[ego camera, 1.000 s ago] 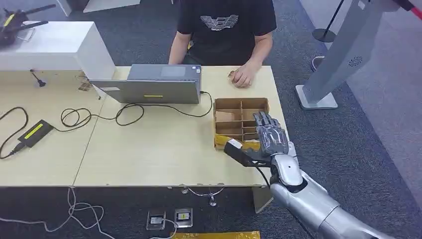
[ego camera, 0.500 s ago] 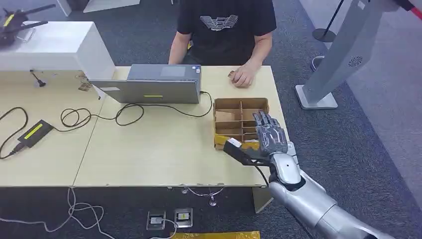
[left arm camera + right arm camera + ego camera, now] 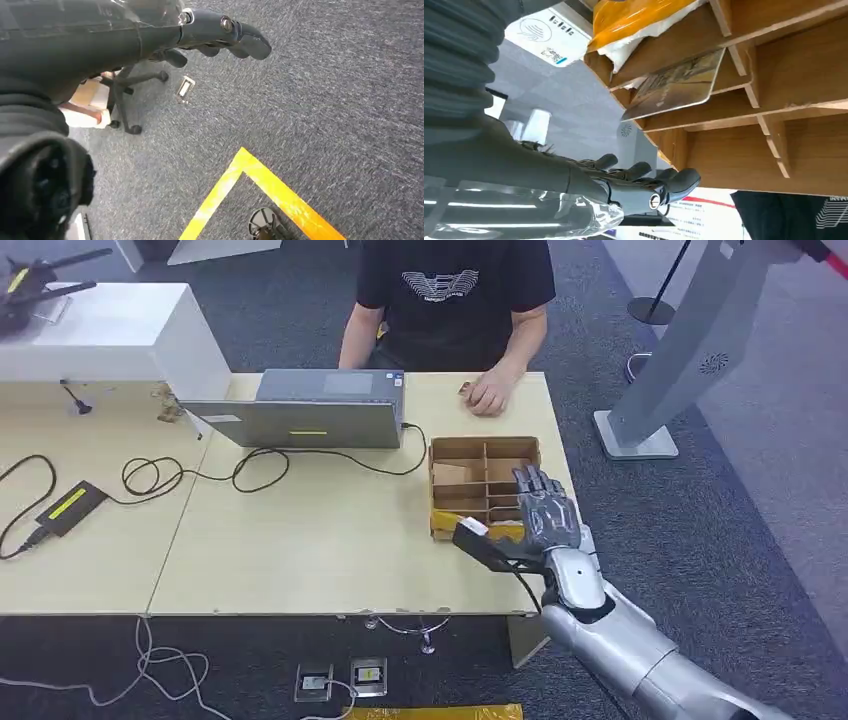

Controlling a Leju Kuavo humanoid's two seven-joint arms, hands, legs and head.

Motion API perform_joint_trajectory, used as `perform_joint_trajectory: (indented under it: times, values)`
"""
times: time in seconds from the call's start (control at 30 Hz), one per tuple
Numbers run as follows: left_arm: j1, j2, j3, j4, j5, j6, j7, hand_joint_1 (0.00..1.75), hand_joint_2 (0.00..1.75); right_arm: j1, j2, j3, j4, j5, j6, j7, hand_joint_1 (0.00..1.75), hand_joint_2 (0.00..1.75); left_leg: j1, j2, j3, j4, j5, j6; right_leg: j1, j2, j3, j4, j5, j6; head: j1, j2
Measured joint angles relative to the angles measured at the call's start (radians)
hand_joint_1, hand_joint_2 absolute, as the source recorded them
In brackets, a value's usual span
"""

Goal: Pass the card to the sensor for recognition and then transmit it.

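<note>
A brown divided cardboard box [image 3: 484, 455] stands near the table's right end. A tan card [image 3: 672, 85] leans inside one of its compartments, and I see the card's edge in the box's right side from the head view. My right hand [image 3: 547, 512] hovers over the box's near right corner with fingers [image 3: 644, 172] stretched out and nothing in them. A yellow packet [image 3: 639, 15] lies in a near compartment. My left hand [image 3: 210, 30] hangs over the carpet, its fingers apart and holding nothing.
A person sits behind the table with a hand [image 3: 488, 395] resting on it. A grey laptop [image 3: 310, 412], looping black cables [image 3: 200, 475] and a flat black device with a yellow strip [image 3: 70, 505] lie to the left. A grey stand [image 3: 660, 380] rises on the right.
My right hand has drifted slightly to the right over the box; its fingers stay spread. Nothing else has moved.
</note>
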Motion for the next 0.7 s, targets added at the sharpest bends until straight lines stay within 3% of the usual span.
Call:
perform_joint_trajectory:
  times: [0.13,0.17,0.2,0.23,0.7]
  values:
    - [-0.001,0.0,0.006,0.0,0.0,0.0,0.0,0.0,0.0,0.0,0.0,0.0,0.008,0.006,0.0,0.0,0.03,1.75,0.0,0.0,0.0,0.0,0.0,0.0,0.0,0.0,0.0,0.0,0.0,0.0,0.0,0.0]
    - [-0.001,0.0,0.007,0.0,0.0,0.0,0.0,0.0,0.0,-0.001,0.0,0.0,0.01,0.007,0.0,0.0,0.44,1.75,0.0,0.0,0.0,0.0,0.0,0.0,0.0,0.0,0.0,0.0,0.0,0.0,0.0,0.0]
    - [-0.001,0.0,0.007,0.0,0.0,0.0,0.0,0.0,0.0,-0.001,0.0,0.0,0.011,0.008,0.0,0.0,1.62,1.75,0.0,0.0,0.0,0.0,0.0,0.0,0.0,0.0,0.0,0.0,0.0,0.0,0.0,0.0]
    - [-0.001,0.0,0.008,0.0,0.0,0.0,0.0,0.0,0.0,-0.001,0.0,0.0,0.013,0.009,0.0,0.0,1.75,1.75,0.0,0.0,0.0,0.0,0.0,0.0,0.0,0.0,0.0,0.0,0.0,0.0,0.0,0.0]
    - [-0.002,0.0,0.032,0.0,-0.001,0.0,0.0,0.0,0.0,-0.008,0.008,0.0,0.034,0.008,0.002,-0.016,1.75,1.75,0.0,0.0,0.0,0.0,0.0,0.0,0.0,0.0,0.0,0.0,0.0,0.0,0.0,0.0]
